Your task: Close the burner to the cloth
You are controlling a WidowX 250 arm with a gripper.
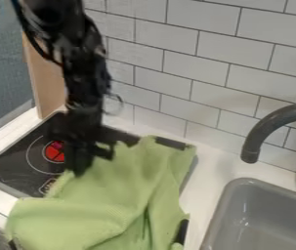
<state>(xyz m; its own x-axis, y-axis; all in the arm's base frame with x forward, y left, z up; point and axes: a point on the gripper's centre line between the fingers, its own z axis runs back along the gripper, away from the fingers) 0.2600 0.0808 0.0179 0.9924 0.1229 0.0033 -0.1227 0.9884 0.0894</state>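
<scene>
Covering the burner (pixel 55 154): likely needs a sure hold on the cloth (pixel 130 183) by its edge, then a low, slow pull toward the view's left; lifting high could bunch it.
Claw (pixel 93 163): just beside the burner, at the cloth's upper-left edge; whether released or grasping, I cannot tell.
Cloth: green, rumpled, below and right of the claw, over part of the stove (pixel 10 168); the red burner disc is uncovered.
Sink (pixel 267 219): grey basin, well right of the claw.
</scene>
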